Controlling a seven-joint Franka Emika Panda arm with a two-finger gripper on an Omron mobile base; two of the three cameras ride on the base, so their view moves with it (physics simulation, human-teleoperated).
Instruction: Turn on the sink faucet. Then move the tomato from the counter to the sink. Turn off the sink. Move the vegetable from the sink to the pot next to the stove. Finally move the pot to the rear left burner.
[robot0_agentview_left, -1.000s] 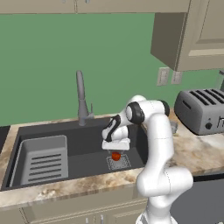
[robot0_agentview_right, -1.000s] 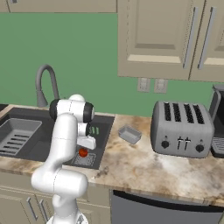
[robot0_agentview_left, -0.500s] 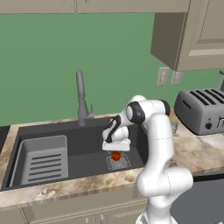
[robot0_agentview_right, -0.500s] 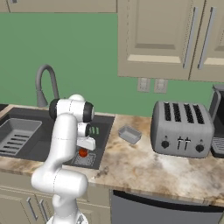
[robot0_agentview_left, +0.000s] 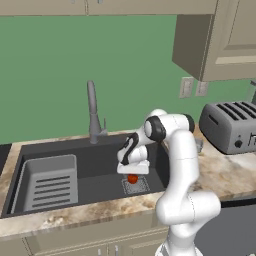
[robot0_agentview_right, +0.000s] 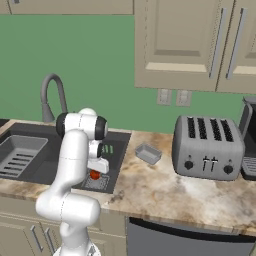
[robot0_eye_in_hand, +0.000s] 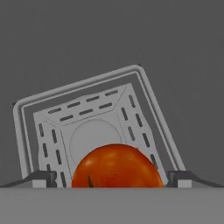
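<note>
Hidden and cut-off parts, sink area

We see the tomato (robot0_eye_in_hand: 117, 166) cut by the grey band below in the hand view; the arm covers part of the sink (robot0_agentview_left: 100, 165); we cannot tell the sink faucet (robot0_agentview_left: 92, 112) lever's position.

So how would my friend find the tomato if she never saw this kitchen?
Look for the dark sink set in the marbled counter, below the tall faucet. On its floor is a square drain grate, and the tomato sits on it, between the open gripper's tips. It's the only small, round, red-orange thing there.
</note>
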